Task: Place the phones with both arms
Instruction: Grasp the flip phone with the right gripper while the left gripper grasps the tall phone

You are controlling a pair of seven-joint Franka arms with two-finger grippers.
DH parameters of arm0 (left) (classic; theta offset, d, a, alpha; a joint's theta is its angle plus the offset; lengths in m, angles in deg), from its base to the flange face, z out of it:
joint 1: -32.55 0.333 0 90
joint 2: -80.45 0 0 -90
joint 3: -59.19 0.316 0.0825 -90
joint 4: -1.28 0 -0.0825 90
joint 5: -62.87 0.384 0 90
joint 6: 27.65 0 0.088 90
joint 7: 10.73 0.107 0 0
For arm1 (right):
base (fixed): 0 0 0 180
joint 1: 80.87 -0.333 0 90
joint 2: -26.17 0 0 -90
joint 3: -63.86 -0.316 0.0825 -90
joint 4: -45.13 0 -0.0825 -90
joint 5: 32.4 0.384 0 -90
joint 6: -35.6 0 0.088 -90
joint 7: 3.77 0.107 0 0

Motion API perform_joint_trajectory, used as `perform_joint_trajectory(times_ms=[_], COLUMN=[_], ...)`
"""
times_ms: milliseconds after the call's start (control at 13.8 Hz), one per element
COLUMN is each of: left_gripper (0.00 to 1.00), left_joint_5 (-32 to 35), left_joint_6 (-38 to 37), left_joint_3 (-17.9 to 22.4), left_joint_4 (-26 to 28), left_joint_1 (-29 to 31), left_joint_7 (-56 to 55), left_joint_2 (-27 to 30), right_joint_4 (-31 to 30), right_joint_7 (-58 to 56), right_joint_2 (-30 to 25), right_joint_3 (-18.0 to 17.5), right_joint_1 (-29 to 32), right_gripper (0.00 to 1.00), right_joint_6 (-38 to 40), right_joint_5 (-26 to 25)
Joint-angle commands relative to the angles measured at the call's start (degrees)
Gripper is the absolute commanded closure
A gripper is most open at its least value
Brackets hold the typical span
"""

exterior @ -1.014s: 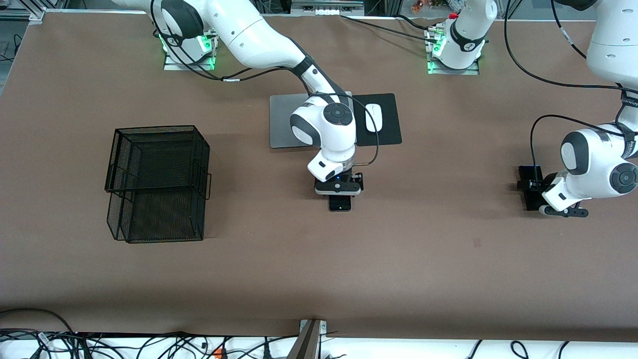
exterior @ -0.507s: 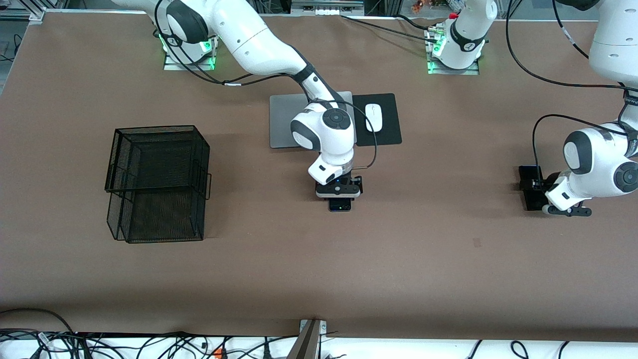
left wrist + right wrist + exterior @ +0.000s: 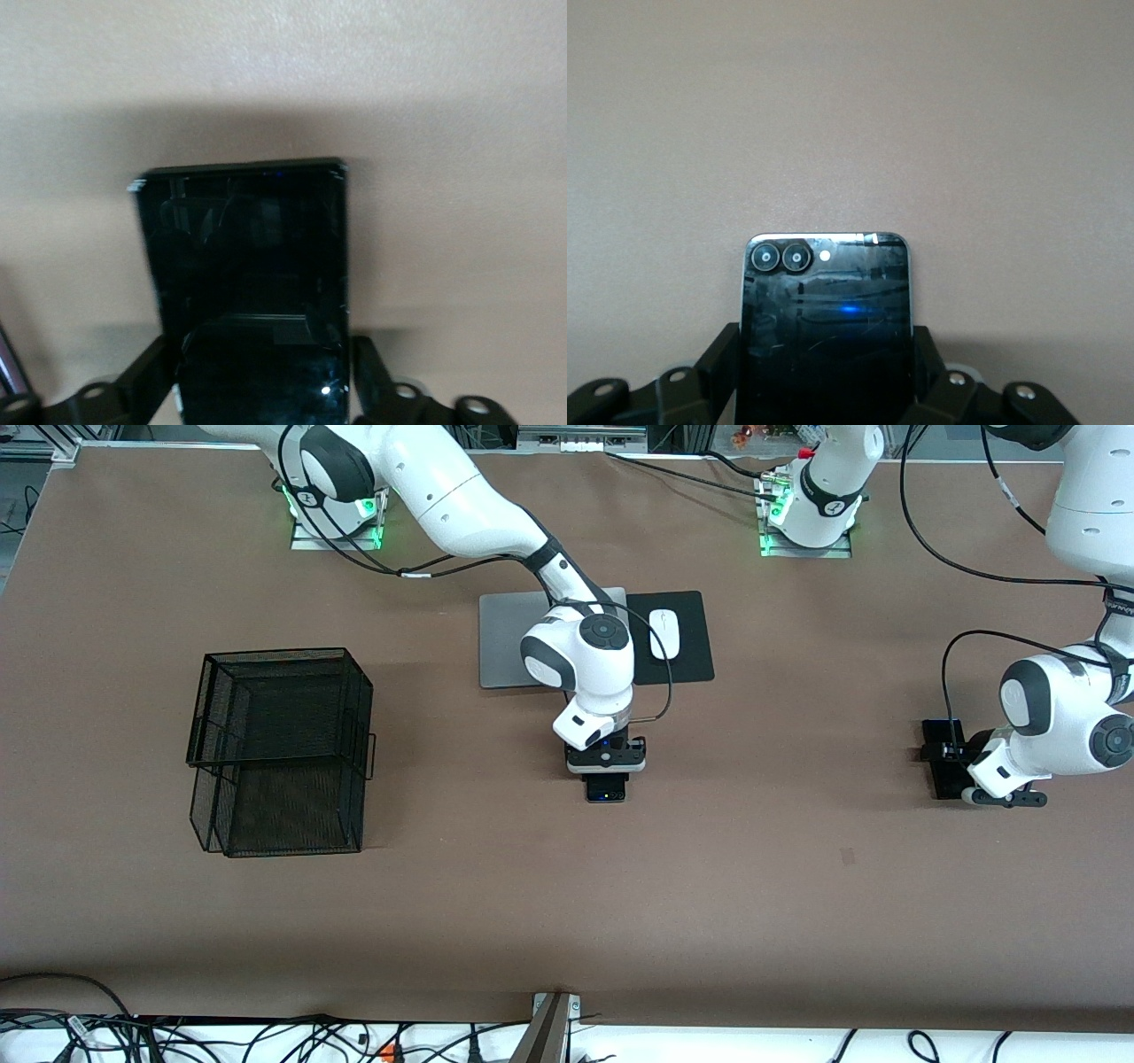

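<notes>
Phones: one with two camera circles (image 3: 824, 310) at the middle of the front frame, a black slab (image 3: 248, 266) at the right edge, both flat on the brown counter (image 3: 753, 886).
Right gripper (image 3: 606, 771): down at the middle phone, jaws against its two long sides (clamped on it).
Left gripper (image 3: 961, 766): low at the slab, jaws against its sides.
Basket (image 3: 279, 748): black wire, left of frame.
Laptop (image 3: 505, 642): grey, upper middle, mouse (image 3: 664, 633) beside it on a dark pad.

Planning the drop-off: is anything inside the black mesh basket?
Nothing shows inside the black mesh basket: through its open top only dark mesh is visible. The lower compartment is too dark, behind its mesh, to tell.
</notes>
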Motion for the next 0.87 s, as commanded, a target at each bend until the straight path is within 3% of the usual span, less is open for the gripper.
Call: perform_joint_trajectory(times_ms=[0, 145, 434, 652, 796], left_gripper=[0.48, 0.58, 0.58, 0.58, 0.58], left_joint_5=[-1.75, -1.75, -1.84, -1.84, -1.84], left_joint_6=[-0.5, -0.59, -3.3, -13.2, -20.42], left_joint_3=[-0.41, -0.41, -0.49, -1.89, -3.21], left_joint_4=[0.06, 0.06, -0.99, -7.21, -12.4], left_joint_1=[0.41, 0.32, -0.03, -0.3, -0.65], left_joint_7=[1.4, 1.49, 1.49, 0.43, -1.14], left_joint_2=[-0.19, -0.19, 0.51, 0.77, 0.68], right_joint_4=[1.87, 1.87, 1.78, -1.01, -7.84], right_joint_7=[-0.35, -0.7, -8.67, -18.34, -24.05], right_joint_2=[0.71, -1.21, -11.3, -19.65, -27.38], right_joint_3=[1.8, 1.72, 0.67, 0.84, 0.84], right_joint_1=[-0.44, -0.44, 1.66, 5.43, 8.86], right_gripper=[0.51, 0.51, 0.51, 0.51, 0.51], right_joint_6=[3.24, 7.28, 19.04, 27.13, 31.02], right_joint_5=[-0.87, -0.7, 2.62, 6.68, 6.86])
